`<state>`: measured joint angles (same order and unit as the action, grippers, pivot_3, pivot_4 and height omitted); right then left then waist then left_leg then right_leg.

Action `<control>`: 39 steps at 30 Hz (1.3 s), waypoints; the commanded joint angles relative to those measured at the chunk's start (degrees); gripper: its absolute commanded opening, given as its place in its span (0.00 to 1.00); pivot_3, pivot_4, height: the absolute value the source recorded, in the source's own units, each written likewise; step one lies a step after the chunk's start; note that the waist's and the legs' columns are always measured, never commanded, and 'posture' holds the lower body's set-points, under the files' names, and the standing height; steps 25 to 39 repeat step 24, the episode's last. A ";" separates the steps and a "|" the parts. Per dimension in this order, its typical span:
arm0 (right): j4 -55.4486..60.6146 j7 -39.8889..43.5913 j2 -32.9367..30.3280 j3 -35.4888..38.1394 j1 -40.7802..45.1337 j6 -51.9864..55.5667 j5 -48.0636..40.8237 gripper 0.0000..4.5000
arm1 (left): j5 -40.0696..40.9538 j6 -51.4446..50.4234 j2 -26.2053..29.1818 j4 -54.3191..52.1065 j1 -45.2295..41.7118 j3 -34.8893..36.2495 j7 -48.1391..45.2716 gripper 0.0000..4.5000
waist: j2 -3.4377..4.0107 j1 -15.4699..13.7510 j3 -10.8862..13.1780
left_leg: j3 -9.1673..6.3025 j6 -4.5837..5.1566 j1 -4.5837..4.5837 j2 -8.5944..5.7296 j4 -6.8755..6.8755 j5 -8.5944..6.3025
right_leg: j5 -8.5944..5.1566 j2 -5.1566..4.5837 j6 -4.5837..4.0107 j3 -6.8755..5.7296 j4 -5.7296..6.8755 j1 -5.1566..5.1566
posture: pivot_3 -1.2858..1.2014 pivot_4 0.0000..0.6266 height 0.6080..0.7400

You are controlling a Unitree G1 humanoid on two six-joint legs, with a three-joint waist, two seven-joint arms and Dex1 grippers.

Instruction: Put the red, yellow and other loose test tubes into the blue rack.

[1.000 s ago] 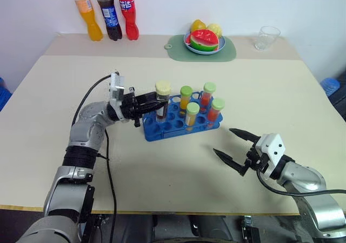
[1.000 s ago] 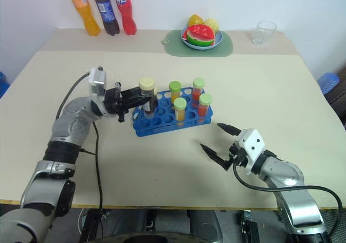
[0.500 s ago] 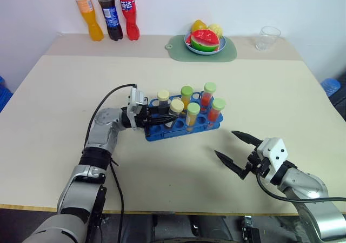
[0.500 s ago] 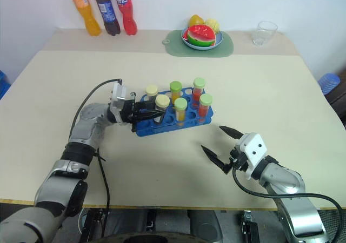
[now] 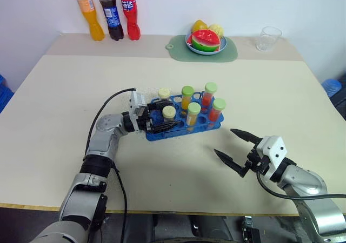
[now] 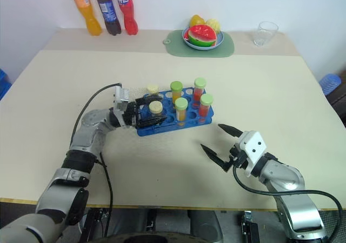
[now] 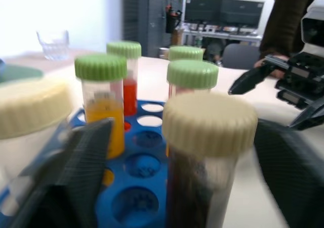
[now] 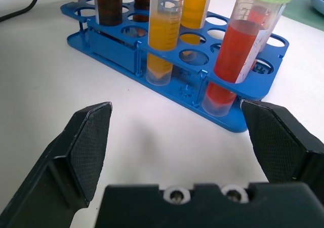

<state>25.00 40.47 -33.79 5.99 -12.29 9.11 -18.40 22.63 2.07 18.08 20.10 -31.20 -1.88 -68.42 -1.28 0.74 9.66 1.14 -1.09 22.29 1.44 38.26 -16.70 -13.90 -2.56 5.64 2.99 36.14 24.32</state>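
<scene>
**Desk:** What do you have on writing and labels?

**Field:** You get 3 soft-drink bottles at the far left of the table: an orange bottle [image 5: 86, 13], a dark cola bottle [image 5: 110, 16] with a blue label, and a red bottle [image 5: 129, 13] with white characters too small to read. Graduation marks run down the tubes in the right wrist view; no figures are legible.

**Desk:** And the surface and the room?

**Field:** You are looking at a cream tabletop [image 5: 65, 102] against a pale wall. At the back sit a green mat [image 5: 178, 51], a bowl of fruit [image 5: 205, 40] with a watermelon slice, and an empty clear glass [image 5: 267, 37]. The left wrist view catches monitors on a desk and a person's dark sleeve [image 7: 288, 15] behind.

**Desk:** Where do the tubes stand?

**Field:** The blue rack [image 5: 184, 128] sits mid-table. Upright in it are 2 orange-filled green-capped tubes [image 5: 186, 100], 2 red-filled green-capped tubes [image 5: 208, 96] and 2 dark-filled cream-capped tubes [image 5: 168, 114].

**Desk:** The grippers?

**Field:** Your left gripper [image 5: 162, 117] lies level at the rack's left end, jaws spread either side of the nearer cream-capped tube, not clamped on it. Your right gripper [image 5: 231, 147] hovers over bare table to the rack's right, jaws wide apart and empty.
</scene>
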 commanded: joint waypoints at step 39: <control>-4.76 -1.53 -2.54 12.27 2.05 5.39 -3.61 1.00 | 3.24 -8.02 15.18 -32.37 37.13 18.02 20.37 0.95 | 0.04 0.04 -0.02 | 0.10 0.01 -0.10 0.15 -0.05 -0.02 | -0.07 -0.03 -0.12 0.00 0.05 0.00 | 0.52 0.24 1.00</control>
